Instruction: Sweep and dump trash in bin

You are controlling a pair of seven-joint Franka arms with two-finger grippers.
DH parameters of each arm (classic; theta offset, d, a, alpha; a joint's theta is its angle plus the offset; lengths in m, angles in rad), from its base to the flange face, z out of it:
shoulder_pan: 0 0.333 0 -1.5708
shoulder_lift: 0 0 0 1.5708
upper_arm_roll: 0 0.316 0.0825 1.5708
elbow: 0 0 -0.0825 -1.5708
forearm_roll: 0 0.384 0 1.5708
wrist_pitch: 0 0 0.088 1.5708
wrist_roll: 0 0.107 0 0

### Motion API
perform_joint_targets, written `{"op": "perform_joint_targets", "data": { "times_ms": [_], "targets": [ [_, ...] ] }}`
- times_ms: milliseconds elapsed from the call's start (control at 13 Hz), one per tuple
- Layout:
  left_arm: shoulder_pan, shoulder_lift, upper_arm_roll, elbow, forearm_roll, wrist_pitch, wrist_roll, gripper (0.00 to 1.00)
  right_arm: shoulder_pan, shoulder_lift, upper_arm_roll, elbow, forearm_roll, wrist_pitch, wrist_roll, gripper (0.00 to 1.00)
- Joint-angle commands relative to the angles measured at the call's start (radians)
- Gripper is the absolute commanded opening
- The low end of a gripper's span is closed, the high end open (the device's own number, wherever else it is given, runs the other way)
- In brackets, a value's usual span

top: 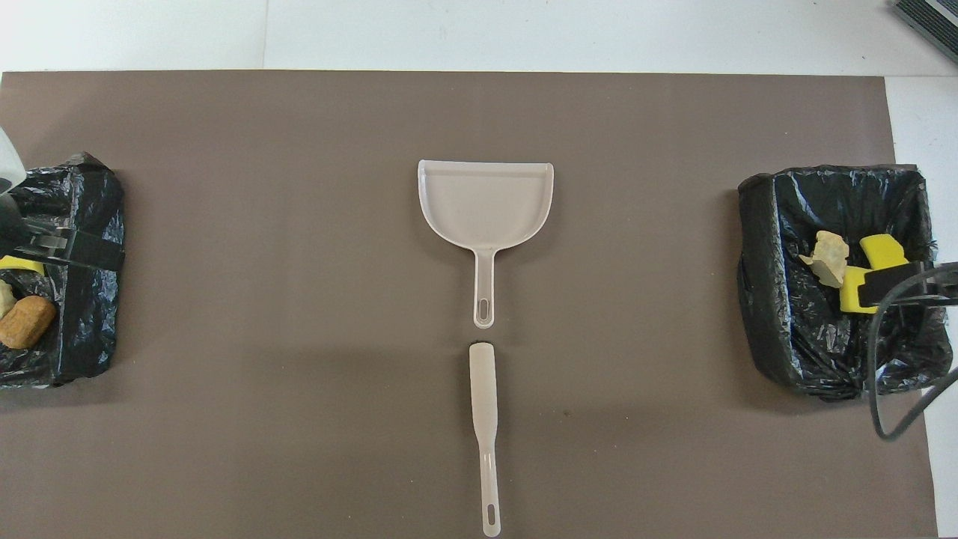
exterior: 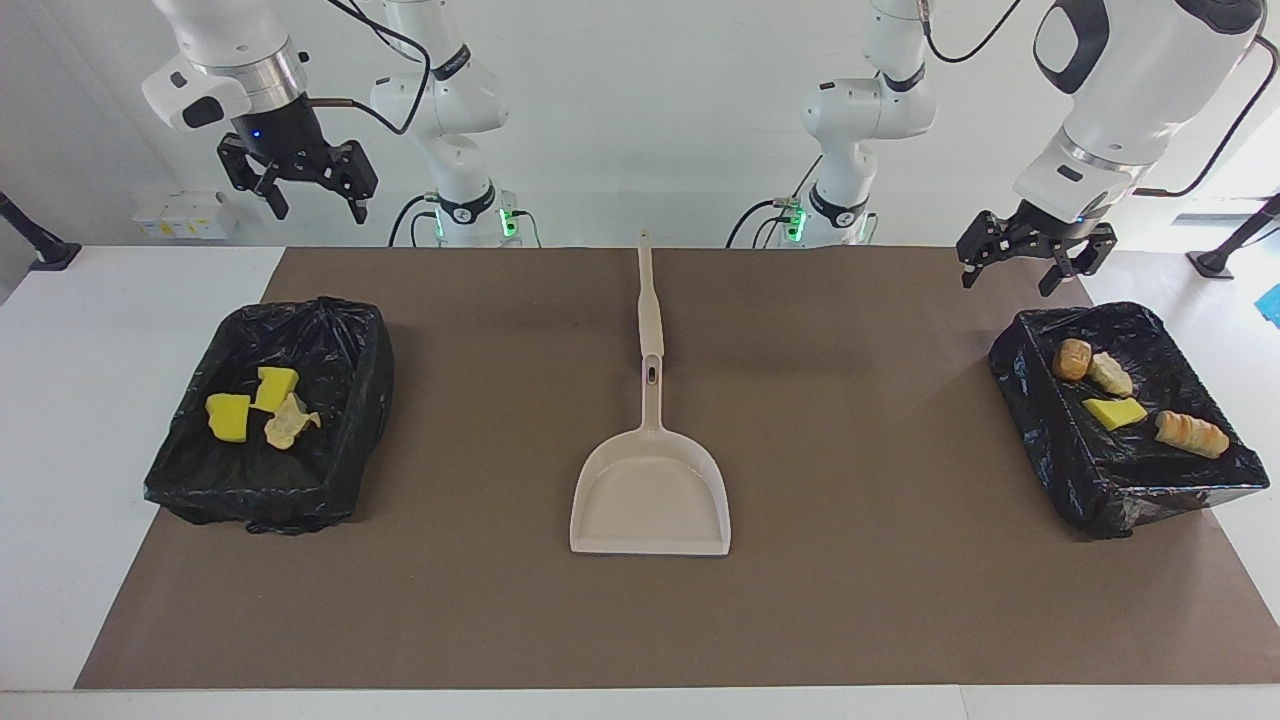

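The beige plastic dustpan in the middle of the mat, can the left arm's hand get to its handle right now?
Probably yes. The left hand hangs open and empty above the mat, and nothing stands around the beige plastic dustpan; only the beige brush lies in line with its handle.
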Motion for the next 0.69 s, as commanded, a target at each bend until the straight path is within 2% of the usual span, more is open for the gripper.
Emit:
{"op": "perform_joint_targets", "data": {
  "times_ms": [0,383,613],
  "targets": [
    [0.014,-0.029,-0.007,-0.044,-0.013,0.025,0.001,1.0,-0.001,-0.027,-0.002,-0.035,0.02,0.008,-0.057,1.0],
    [0.01,-0.051,-0.007,-0.039,-0.014,0.006,-0.016,1.0,-0.002,-0.024,-0.002,-0.05,0.022,0.057,-0.091,1.0],
    [0.004,-0.033,-0.009,-0.001,-0.027,0.005,-0.042,1.0,-0.007,-0.024,-0.002,-0.05,0.022,0.048,-0.093,1.0]
  ]
}}
